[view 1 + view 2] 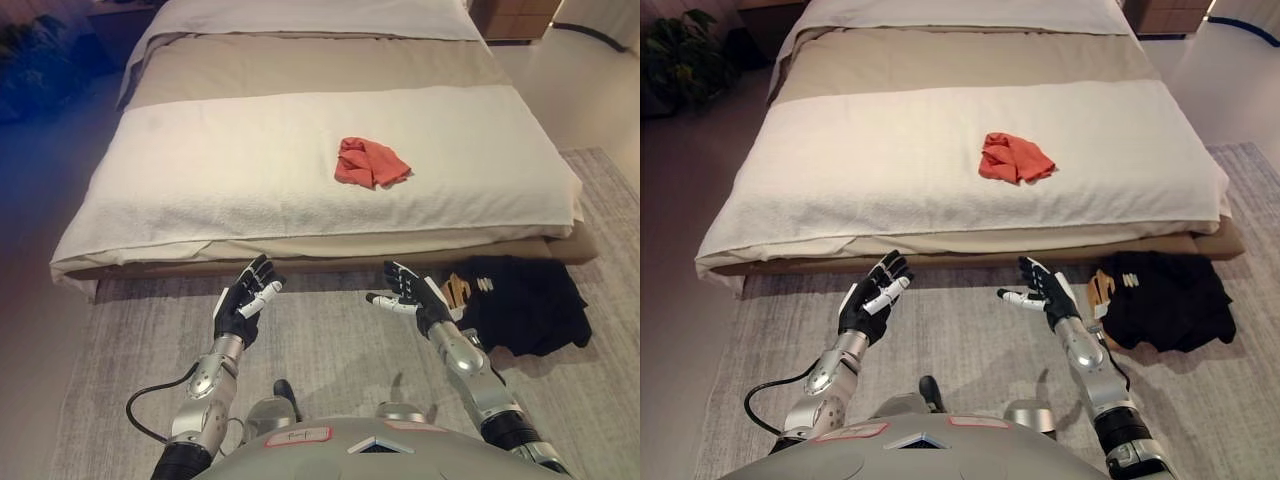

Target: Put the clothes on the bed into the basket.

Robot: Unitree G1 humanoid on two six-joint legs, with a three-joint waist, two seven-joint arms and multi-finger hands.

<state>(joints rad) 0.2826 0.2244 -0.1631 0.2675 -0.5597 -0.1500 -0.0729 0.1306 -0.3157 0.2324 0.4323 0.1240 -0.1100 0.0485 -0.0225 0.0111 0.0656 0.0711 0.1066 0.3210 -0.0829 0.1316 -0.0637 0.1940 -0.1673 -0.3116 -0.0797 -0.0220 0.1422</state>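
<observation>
From the head camera I look down on a low bed (200, 190) that fills the upper part of my view. A white cover (250, 170) lies across its near half, a beige band (300, 65) across the middle, and a paler strip toward the head end. On the white cover, a little right of centre, sits a crumpled orange-red cloth (371, 163), alone and well apart from both arms. The near edge of the cover hangs over a tan base (300, 265).

In front of the bed the floor carries a grey rug (330, 340) with a faint woven streak. On the rug at my right, close to the bed's corner, I see a heap of black clothing (525, 300) with something tan (456, 290) showing at its left side; whether that is a basket I cannot tell.

My left robot hand (243, 301) is raised over the rug just short of the bed's edge, fingers spread and empty. My right robot hand (408, 293) hangs likewise, fingers spread, holding nothing, just beside the dark heap. At far left a dark plant (680, 50) stands by the wall, and wooden furniture (515, 18) shows at upper right.
</observation>
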